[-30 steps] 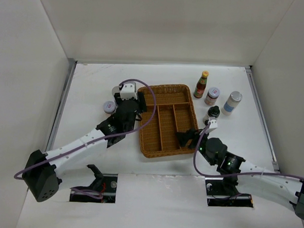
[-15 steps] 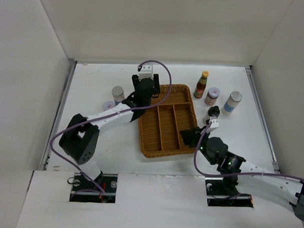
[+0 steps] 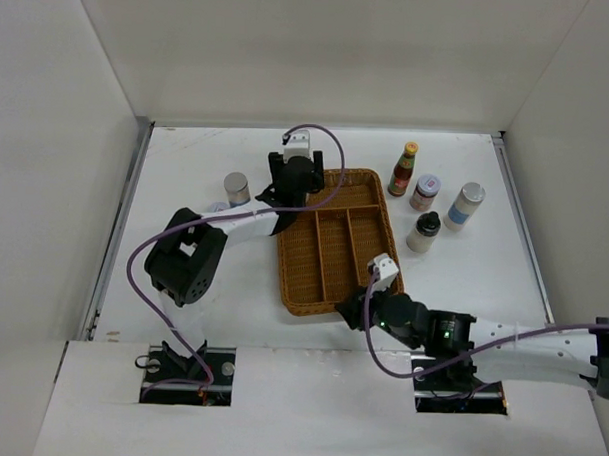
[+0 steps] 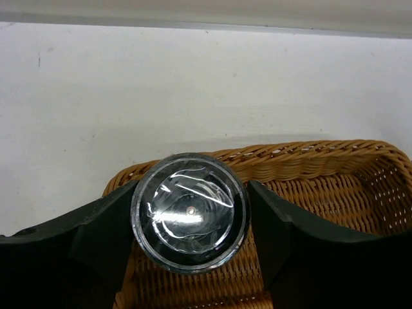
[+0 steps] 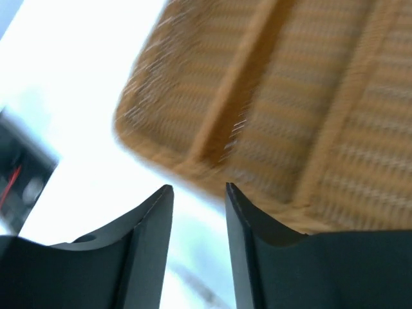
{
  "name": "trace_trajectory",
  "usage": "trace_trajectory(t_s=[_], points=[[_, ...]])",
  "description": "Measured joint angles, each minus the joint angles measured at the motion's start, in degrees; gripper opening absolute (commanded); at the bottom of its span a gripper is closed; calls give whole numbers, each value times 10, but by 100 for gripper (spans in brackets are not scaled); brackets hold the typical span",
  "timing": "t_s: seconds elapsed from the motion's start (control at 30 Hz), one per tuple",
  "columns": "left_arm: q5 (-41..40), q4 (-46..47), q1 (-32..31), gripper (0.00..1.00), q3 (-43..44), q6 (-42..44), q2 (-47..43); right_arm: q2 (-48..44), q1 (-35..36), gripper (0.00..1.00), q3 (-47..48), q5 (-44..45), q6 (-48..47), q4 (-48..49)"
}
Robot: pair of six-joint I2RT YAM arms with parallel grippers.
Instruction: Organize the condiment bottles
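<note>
My left gripper [image 3: 285, 195] is over the far-left corner of the wicker tray [image 3: 371, 180]. In the left wrist view it [image 4: 191, 190] is opening around a spice jar [image 4: 190, 215], seen lid-on, above the tray's corner [image 4: 309, 161]. My right gripper [image 3: 349, 309] is open and empty at the tray's near edge; its wrist view shows its fingers [image 5: 151, 219] apart below the blurred tray [image 5: 309, 96]. A grey-lidded jar [image 3: 237, 189] stands left of the tray. To the right stand the yellow-capped red sauce bottle [image 3: 404, 169], a red-labelled jar [image 3: 424, 192], a blue-labelled jar [image 3: 466, 206] and the black-capped bottle [image 3: 423, 232].
Another jar [image 3: 216, 207] is partly hidden behind my left arm. White walls enclose the table on three sides. The tray has three long compartments and one cross compartment at the far end.
My left arm came lower over the tray's far-left corner. My right gripper drew back from the black-capped bottle to the tray's near edge.
</note>
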Motion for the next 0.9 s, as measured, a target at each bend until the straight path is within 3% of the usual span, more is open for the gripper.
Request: trace_trajectory(t_s=[0.1, 0.23, 0.47, 0.73, 0.8, 0.9], points=[[3, 13, 3, 90, 0, -1, 0, 20, 51, 36, 32, -8, 0, -27], [3, 20, 0, 100, -2, -1, -10, 56, 62, 32, 52, -35, 2, -32], [6, 28, -44, 100, -76, -6, -147, 137, 24, 31, 52, -89, 10, -36], [-6, 75, -90, 100, -230, -39, -344, 256, -67, 30, 85, -128, -3, -14], [-10, 75, -92, 100, -268, -46, -368, 280, -78, 35, 101, -128, -12, -1], [-17, 68, -97, 100, -326, -56, -404, 290, -80, 56, 117, -128, -18, 2]])
